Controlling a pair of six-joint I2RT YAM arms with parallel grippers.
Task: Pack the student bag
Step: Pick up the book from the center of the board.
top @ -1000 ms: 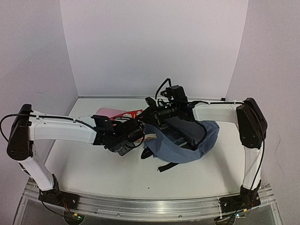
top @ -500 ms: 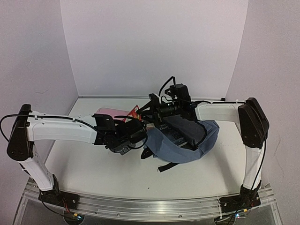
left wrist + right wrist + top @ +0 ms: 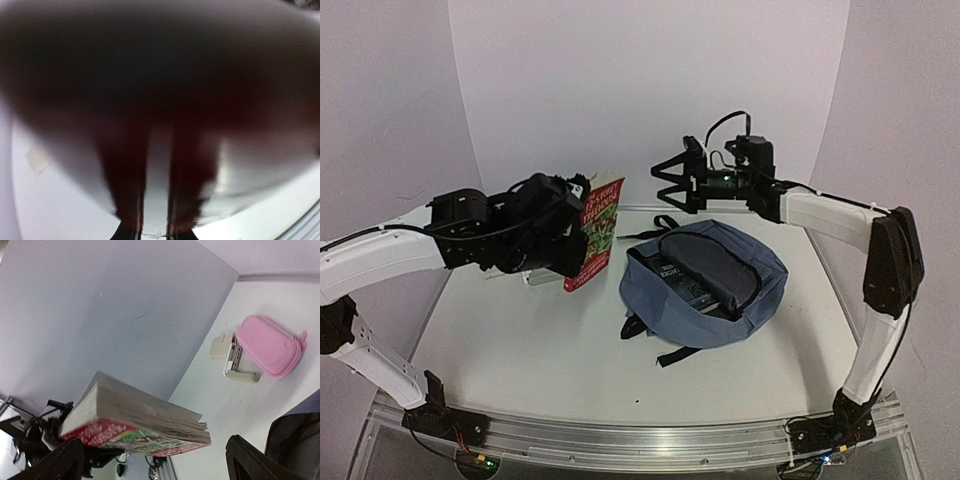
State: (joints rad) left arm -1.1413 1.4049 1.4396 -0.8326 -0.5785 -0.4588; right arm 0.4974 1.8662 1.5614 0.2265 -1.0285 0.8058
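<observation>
Book lifted beside the open bag, not yet in.
The bag (image 3: 705, 285) lies flat on the surface (image 3: 520, 350), right of middle. Its long axis runs roughly crosswise, its dark mouth faces up, and something dark with lettering shows inside. Just left of the bag and above it, the left fingers (image 3: 578, 222) are clamped on a red-covered book (image 3: 600, 232), held off the surface with its long side near upright. The bag mouth therefore lies right of and below the book, and the book's long side probably needs laying along the mouth before it drops in. The right fingers (image 3: 670, 198) are wide apart and empty, hovering over the bag's far edge. A pink pencil case (image 3: 270, 345) lies left of the bag, beyond the book.
</observation>
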